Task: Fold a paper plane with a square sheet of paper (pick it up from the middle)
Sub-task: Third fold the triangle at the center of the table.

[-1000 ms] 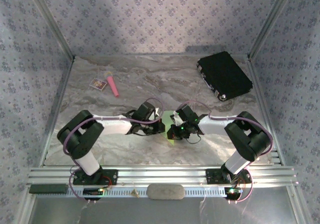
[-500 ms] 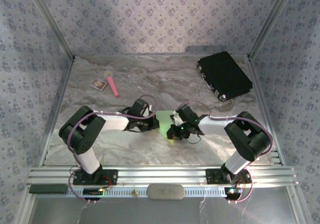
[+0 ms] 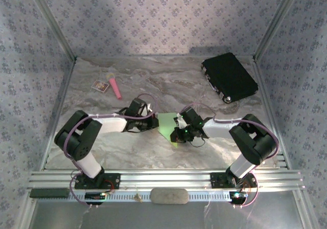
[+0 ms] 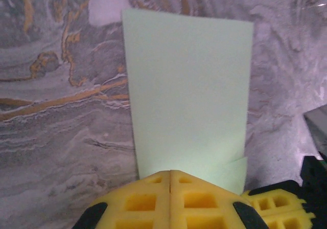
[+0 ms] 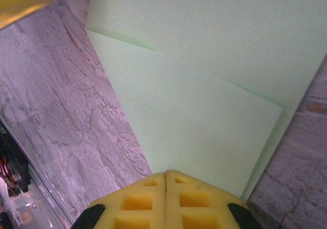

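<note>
Where the marble table [image 3: 102, 142] runs nearer the arm bases than the black case [image 3: 229, 77], and left of it in the overhead view, the square sheet of paper [image 3: 166, 122] lies between both tools. Left gripper [image 4: 170, 174]: yellow fingers [image 4: 143, 201] pressed together with no gap, sliding across the paper without holding it, and the sheet runs out flat from the tips. Right gripper [image 5: 166, 175]: likewise clenched, pinching the opposite side, where a folded-over layer lies on the sheet. Grippers near each other, with the sheet spanning them.
</note>
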Motion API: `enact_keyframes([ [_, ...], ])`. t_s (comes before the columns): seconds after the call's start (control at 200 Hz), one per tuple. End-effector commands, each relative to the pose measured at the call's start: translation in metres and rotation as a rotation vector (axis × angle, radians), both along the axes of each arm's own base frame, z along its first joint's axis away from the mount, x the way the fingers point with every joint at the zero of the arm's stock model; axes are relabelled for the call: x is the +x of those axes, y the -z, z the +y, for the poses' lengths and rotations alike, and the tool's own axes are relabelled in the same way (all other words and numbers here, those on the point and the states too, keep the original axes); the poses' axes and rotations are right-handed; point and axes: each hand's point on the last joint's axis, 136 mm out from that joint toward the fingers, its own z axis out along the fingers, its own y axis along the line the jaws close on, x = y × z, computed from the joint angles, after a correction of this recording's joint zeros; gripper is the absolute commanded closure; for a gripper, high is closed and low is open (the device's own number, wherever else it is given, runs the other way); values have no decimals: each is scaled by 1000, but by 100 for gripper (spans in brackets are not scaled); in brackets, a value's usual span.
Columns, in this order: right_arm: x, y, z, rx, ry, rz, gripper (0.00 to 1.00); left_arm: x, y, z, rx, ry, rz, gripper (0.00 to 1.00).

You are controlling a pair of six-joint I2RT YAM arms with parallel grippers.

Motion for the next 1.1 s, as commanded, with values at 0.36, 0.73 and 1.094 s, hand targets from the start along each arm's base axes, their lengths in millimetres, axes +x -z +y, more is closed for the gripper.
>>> enact_keyframes([
  [0.36, -14, 23, -26, -125, 25, 66, 100, -21, -10, -47, -36, 139, -20, 95],
  [0.73, -9, 13, -19, -95, 11, 48, 100, -28, 35, -38, 45, 124, 73, 98],
  [1.094, 14, -28, 12, 9, -21, -32, 100, -30, 43, -27, 73, 98, 86, 100],
])
